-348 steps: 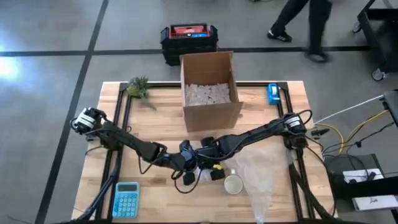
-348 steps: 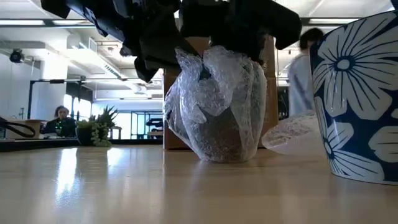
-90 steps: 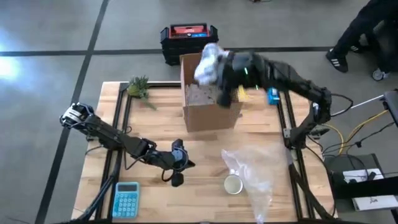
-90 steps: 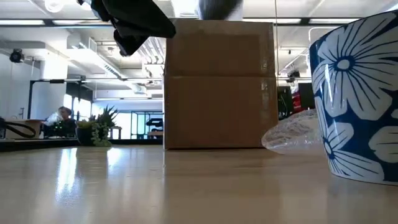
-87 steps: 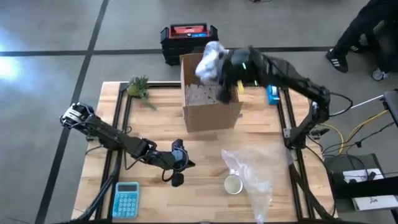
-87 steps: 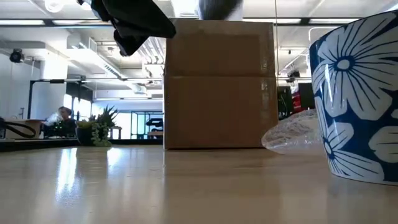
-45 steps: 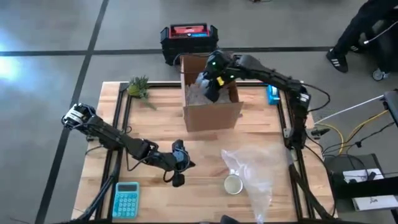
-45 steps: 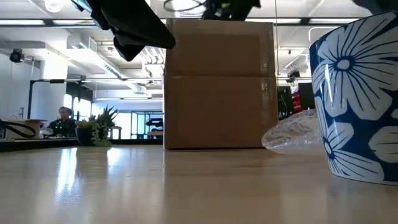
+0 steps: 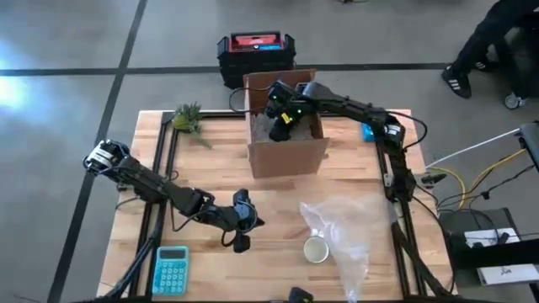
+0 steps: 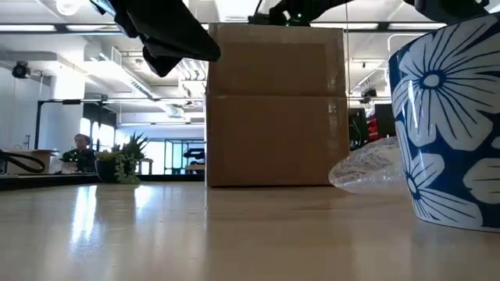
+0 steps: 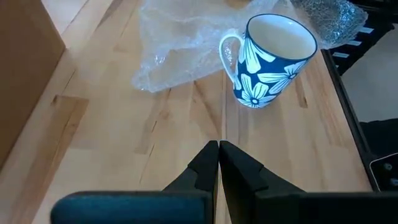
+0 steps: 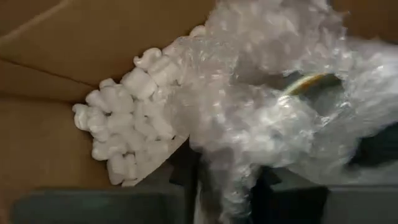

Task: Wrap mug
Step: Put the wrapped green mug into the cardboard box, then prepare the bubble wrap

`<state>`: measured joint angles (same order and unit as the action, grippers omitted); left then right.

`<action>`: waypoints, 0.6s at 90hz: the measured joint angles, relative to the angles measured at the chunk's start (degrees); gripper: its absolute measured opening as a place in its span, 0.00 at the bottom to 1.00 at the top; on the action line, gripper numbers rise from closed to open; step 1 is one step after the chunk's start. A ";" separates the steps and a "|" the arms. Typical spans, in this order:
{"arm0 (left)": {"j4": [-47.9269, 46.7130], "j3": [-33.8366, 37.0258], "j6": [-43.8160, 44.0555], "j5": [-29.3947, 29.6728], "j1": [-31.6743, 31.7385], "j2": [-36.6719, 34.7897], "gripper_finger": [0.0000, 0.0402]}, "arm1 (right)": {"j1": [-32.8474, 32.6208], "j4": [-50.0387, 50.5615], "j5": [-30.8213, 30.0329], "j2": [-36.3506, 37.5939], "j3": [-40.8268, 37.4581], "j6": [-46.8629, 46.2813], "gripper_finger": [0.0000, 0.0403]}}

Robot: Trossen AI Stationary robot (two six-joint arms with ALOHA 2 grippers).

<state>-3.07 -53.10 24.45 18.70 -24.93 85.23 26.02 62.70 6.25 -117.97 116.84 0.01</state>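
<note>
In the right wrist view a bundle of clear bubble wrap (image 12: 280, 112) sits inside the brown cardboard box (image 9: 285, 150), above white packing peanuts (image 12: 134, 124). Something with a yellow-green edge (image 12: 311, 81) shows through the wrap. My right gripper (image 9: 280, 115) reaches down into the box and is shut on the bundle. A blue mug with white flowers (image 11: 268, 59) stands upright on the table beside a loose sheet of bubble wrap (image 11: 180, 43). My left gripper (image 11: 219, 163) hovers shut near the table's front middle, short of that mug. My right gripper pinches gathered, crumpled bubble wrap (image 12: 227, 180) at one side of the bundle between its two fingers. It comes from above, pointing down into the box. The bundle lies low in the box over the peanuts; whether it rests on them I cannot tell.
A teal calculator (image 9: 171, 269) lies at the front left, a small green plant (image 9: 187, 118) at the far left and a blue object (image 9: 369, 126) at the far right. A black and red case (image 9: 255, 50) stands on the floor behind the table.
My right gripper has carried the wrapped bundle from above the box's far rim down into the box, so the bundle now sits low among the peanuts. My left arm has kept still.
</note>
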 joint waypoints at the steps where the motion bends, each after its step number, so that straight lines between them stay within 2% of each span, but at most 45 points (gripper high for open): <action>1: 0.00 0.00 0.01 0.00 0.00 0.00 0.00 | 0.00 0.01 -0.06 0.00 0.00 0.00 0.23; 14: 0.00 0.00 0.00 -0.18 0.00 0.00 0.00 | 0.00 -1.14 0.01 0.43 0.00 0.01 0.40; 25: -0.02 0.00 0.02 -0.22 0.00 0.00 0.00 | 0.00 0.11 0.09 2.34 1.05 0.19 0.50; 54: 0.02 0.00 0.02 -0.24 0.00 0.00 0.00 | -3.24 2.00 0.20 16.00 5.30 1.14 0.62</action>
<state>-3.05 -53.10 24.47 18.46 -24.93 85.23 22.78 64.70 6.45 -101.97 122.13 1.15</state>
